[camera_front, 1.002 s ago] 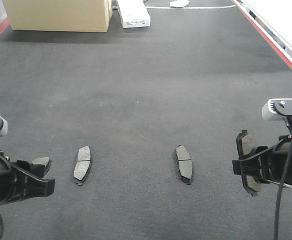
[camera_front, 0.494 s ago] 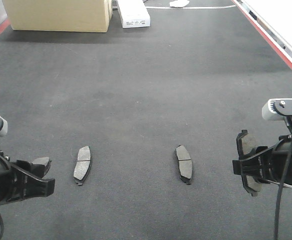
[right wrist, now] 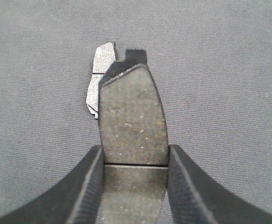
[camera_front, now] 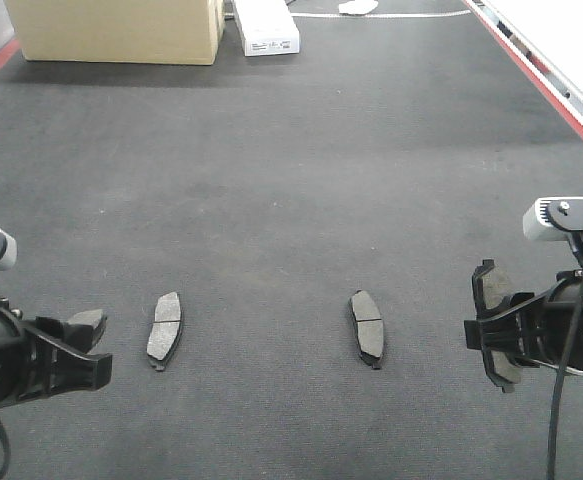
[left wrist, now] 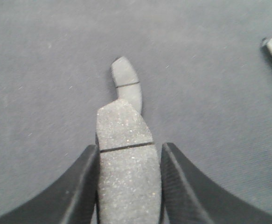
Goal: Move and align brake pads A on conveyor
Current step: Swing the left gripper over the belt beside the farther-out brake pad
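Slightly shifted, left gripper [camera_front: 79,352] still clamps a brake pad [camera_front: 86,324] between its fingers.

Even, soft overhead light, faint shadows, slightly grainy, wrist views softly blurred.

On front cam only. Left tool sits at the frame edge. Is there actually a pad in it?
Observer: Yes. In the left wrist view the left tool is shut on the left pad, with one finger on each long edge.
Operator: Gripped where?
Observer: The fingertips sit about level with its groove, and the far half sticks out past them.
Operator: Right side?
Observer: In the right wrist view the right tool is shut on the right pad the same way. That pad hides most of another pad beyond it.
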Motion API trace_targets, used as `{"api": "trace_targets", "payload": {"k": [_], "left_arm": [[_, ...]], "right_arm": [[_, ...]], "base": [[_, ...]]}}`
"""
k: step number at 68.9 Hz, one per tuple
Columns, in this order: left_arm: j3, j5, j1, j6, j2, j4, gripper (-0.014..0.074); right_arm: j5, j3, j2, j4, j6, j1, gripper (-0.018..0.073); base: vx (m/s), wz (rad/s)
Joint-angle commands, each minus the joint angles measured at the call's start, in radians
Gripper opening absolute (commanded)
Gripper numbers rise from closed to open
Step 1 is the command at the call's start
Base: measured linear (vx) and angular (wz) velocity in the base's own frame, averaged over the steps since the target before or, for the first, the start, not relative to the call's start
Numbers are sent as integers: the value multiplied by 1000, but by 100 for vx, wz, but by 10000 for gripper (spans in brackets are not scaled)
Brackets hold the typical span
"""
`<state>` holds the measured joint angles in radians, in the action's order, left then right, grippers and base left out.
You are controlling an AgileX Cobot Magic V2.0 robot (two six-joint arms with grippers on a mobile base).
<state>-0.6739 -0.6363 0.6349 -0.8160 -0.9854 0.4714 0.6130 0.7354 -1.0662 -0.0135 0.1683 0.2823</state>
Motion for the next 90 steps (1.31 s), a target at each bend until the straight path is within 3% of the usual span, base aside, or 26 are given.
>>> {"api": "trace_targets", "payload": {"k": [1, 14, 20, 31, 40, 55, 68, 90], "left_arm": [[-26, 104, 4, -5, 13, -15, 76], [-52, 205, 6, -2, -57, -69, 90], [-113, 232, 24, 47, -140, -88, 104], [-266, 235, 95, 61, -342, -88, 111], [-369, 225, 108, 25, -507, -89, 115], [-414, 239, 65, -193, -664, -72, 119], [-414, 304, 20, -197, -726, -55, 122], [-414, 397, -20, -197, -784, 45, 129]], "right_arm": [[-65, 29, 16, 1, -6, -4, 60], [-65, 29, 16, 1, -6, -4, 60], [-65, 29, 16, 1, -6, -4, 60], [-65, 29, 16, 1, -6, -4, 60], [-65, 29, 16, 1, -6, -4, 60], [-65, 29, 16, 1, -6, -4, 60], [-65, 29, 16, 1, -6, -4, 60], [-65, 29, 16, 1, -6, -4, 60]], "base": [[0, 0], [0, 0], [0, 0], [0, 0], [0, 0], [0, 0], [0, 0], [0, 0]]}}
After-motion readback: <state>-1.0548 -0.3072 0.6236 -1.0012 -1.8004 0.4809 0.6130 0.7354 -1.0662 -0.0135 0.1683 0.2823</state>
